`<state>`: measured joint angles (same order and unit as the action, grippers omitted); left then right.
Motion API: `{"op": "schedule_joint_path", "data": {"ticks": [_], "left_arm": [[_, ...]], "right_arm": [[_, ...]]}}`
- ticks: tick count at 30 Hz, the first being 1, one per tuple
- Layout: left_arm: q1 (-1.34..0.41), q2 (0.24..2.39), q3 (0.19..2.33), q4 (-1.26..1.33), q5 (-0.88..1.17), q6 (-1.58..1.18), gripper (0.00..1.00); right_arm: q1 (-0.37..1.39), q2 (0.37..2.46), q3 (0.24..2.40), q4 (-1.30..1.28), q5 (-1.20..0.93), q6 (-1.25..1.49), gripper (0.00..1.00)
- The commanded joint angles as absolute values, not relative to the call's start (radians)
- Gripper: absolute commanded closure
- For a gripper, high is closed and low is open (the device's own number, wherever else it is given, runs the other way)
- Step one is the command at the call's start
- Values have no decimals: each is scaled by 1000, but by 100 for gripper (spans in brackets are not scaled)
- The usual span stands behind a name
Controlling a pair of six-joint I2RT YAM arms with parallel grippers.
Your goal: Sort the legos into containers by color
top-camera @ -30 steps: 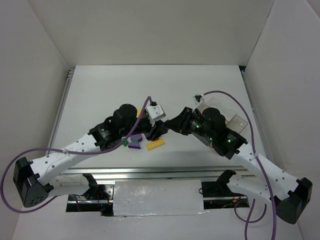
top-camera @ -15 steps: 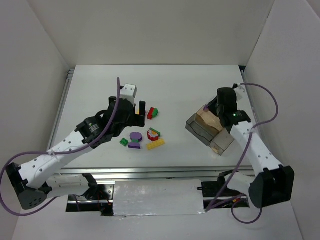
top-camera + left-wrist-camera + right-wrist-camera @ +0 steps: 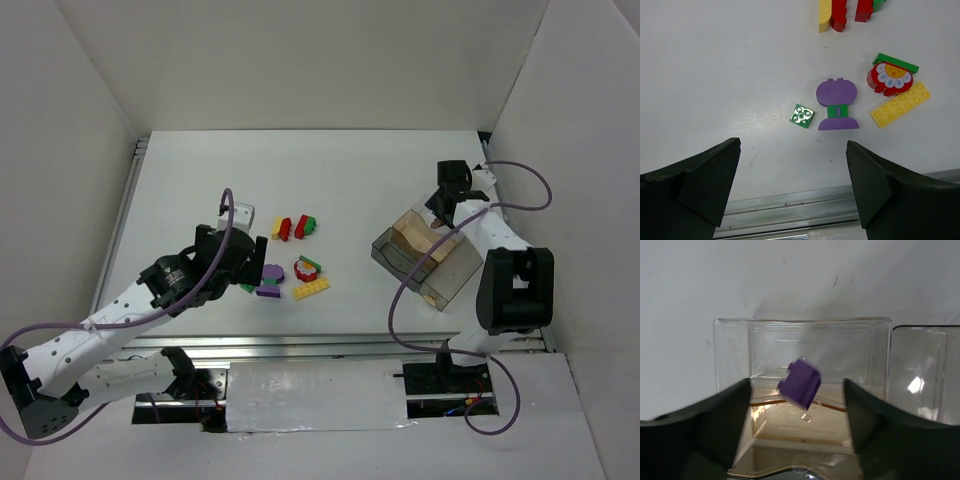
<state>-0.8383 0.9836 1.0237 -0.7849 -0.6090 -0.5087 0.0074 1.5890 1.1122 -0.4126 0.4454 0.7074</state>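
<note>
Right pincer (image 3: 797,388): fingers partly apart, gripping nothing. It sits above the clear, smoky-tinted plastic organizer box (image 3: 734,352) at the right of the white table (image 3: 350,170). A small purple brick (image 3: 800,384) shows in the gap between the fingers, touching neither, tilted and blurred, inside the outline of the near clear compartment. Cannot tell whether it rests on the compartment floor.

Left pincer (image 3: 792,147): fingers spread wide, empty, above the loose bricks left of table centre.
- Small green square brick (image 3: 801,116): just beyond the gap, slightly left of its middle.
- Purple round-topped piece marked "3" (image 3: 836,103): just right of the green brick, not touching it.
- Flat yellow studded plate (image 3: 900,104): further right, beyond the right finger.
- Red round piece with a flower print and a green strip (image 3: 891,77): touching the plate's far edge.
- Yellow curved piece (image 3: 825,15) and red brick (image 3: 839,15): side by side, well beyond the rest.
</note>
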Motion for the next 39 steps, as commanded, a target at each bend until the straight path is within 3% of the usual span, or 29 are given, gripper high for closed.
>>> {"op": "schedule_joint_path", "data": {"ticks": [1,3,9,12,16,22,26,30,39], "left_arm": [[-835,957,1019,-782,-632,-535,0],[-834,945,1020,-782,-638,-541,1],[-834,913,1019,-798,-688,-572,1],[-831,905,1037,-853,-761,-650,0],[-827,891,1068,-952,-889,-790,1],[-818,810,1046,-976,-860,-778,1],[-818,715,985,-915,-848,-755,0],[-813,673,970,-884,-839,-733,0],[-811,722,969,-870,-795,-703,0]], "right_arm": [[8,1566,1161,-387,466,678,18],[8,1569,1180,-402,469,672,0],[20,1519,1229,-440,419,647,0],[136,1430,1186,-387,343,591,0],[454,1381,1138,-357,252,587,0],[765,1465,1140,-353,253,655,1],[970,1622,1244,-442,421,817,0],[1046,1762,1382,-540,509,933,0],[1097,1891,1431,-477,434,965,8]]}}
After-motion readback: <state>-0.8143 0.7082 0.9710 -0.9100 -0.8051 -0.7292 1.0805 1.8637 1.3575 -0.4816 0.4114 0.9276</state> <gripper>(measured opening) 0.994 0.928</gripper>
